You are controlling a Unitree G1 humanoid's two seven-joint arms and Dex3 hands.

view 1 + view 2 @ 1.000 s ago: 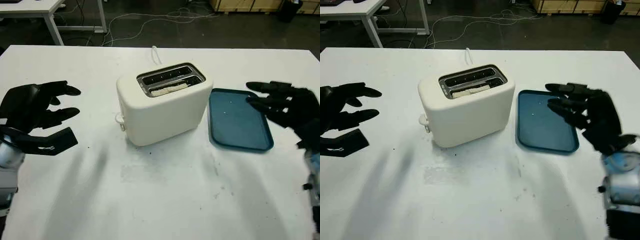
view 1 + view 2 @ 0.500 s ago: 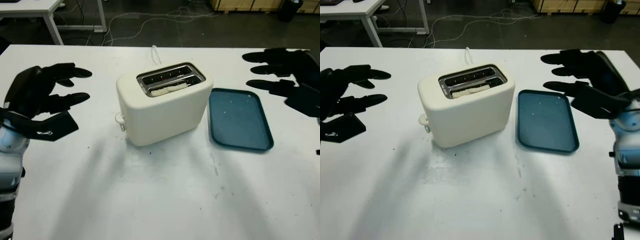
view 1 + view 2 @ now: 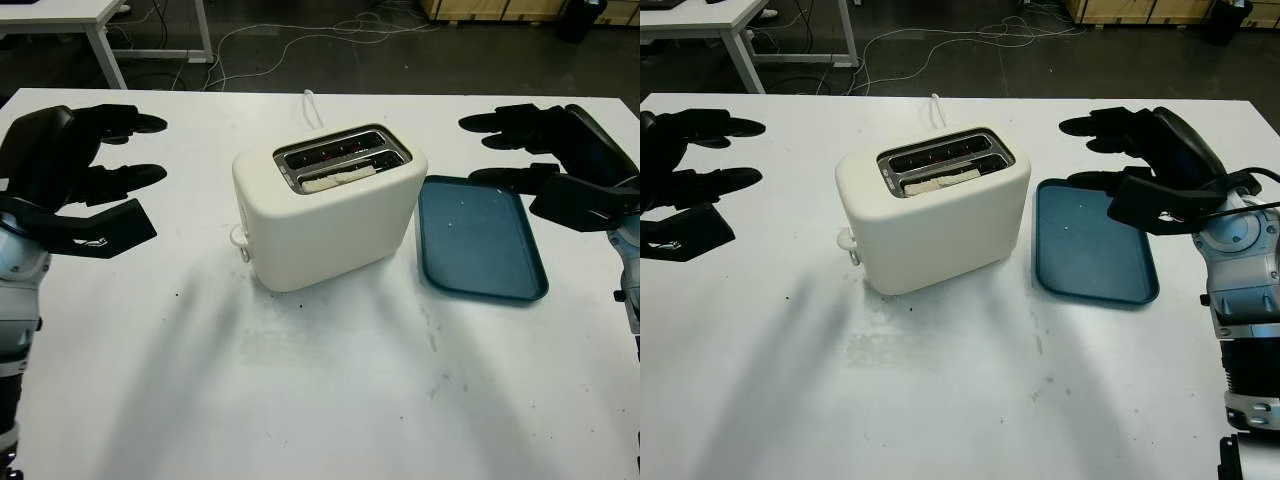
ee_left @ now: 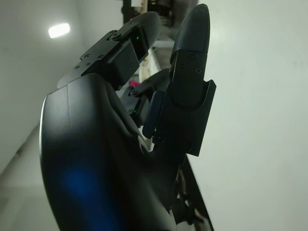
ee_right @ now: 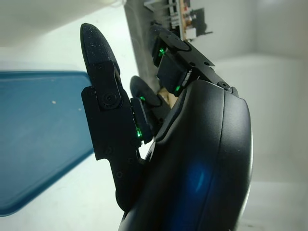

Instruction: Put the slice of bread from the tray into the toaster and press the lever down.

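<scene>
Left hand (image 3: 75, 185) hangs above the left side of the white bench (image 3: 320, 380), open and holding nothing, its black fingers (image 3: 120, 180) pointing right toward the toaster but well apart from it. Across the scene the right hand (image 3: 555, 170) is raised over the right side of the bench, also open with nothing in it, its fingers (image 3: 1095, 125) pointing left; it sits above the far right part of the tray, not touching it as far as can be told.

Between the two hands stands the cream toaster (image 3: 330, 215), turned at a slight angle, with two slots on its top. A pale slice of bread (image 3: 340, 178) sits in the nearer slot, its top edge showing just inside the opening. The farther slot looks dark, with a few small red glints inside. On the toaster's left end, low down, is a small cream lever (image 3: 240, 240). A white cord (image 3: 312, 108) runs from behind the toaster toward the far edge of the bench.

Just to the right of the toaster lies the blue tray (image 3: 480, 240), flat on the bench, with only a few tiny specks on it. In the right wrist view the tray (image 5: 38, 134) appears beyond the hand's fingers (image 5: 103, 96).

Beyond the bench is a dark floor with loose cables (image 3: 300, 40) and the legs of another white table (image 3: 100, 30) at the far left.
</scene>
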